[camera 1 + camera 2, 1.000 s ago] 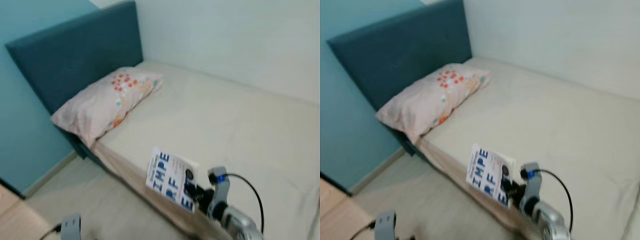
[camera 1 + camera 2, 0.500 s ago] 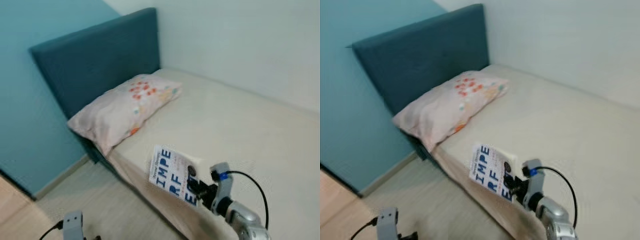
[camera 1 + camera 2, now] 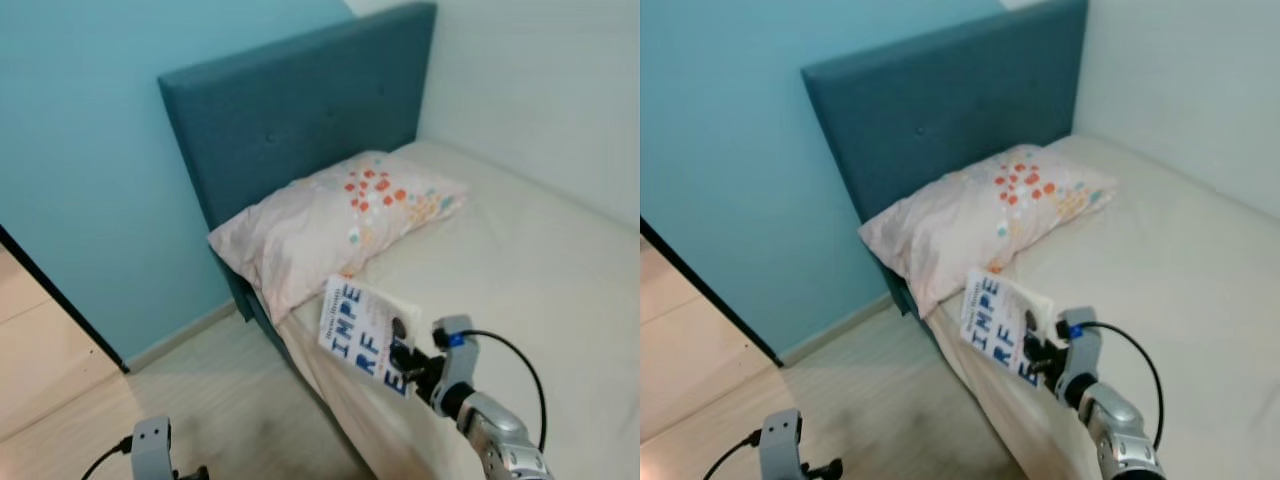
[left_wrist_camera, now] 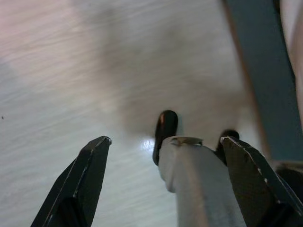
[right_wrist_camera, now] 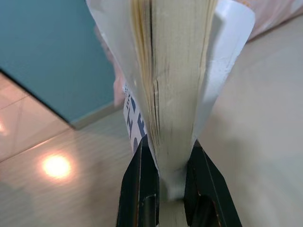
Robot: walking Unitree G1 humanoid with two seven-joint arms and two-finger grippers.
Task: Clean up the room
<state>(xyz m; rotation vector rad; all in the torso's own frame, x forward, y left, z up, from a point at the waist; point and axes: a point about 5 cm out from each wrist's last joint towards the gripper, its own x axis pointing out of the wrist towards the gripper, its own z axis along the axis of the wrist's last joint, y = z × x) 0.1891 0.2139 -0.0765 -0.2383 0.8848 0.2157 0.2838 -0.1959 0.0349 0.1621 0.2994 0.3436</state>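
A bare beige bed point(image 3: 540, 260) carries a floral pillow point(image 3: 335, 220) lying against its teal headboard point(image 3: 290, 110).

We read only part of the book point(image 3: 362, 335) cover's blue lettering; its lower corner is covered by the right gripper point(image 3: 408, 362). The bed point(image 3: 540, 270) runs out past the right and bottom edges of the head views, foot end cut off. The left arm point(image 3: 150, 452) shows just a wrist part at the bottom edge. In the left wrist view the floor point(image 4: 94, 71) is blurred.
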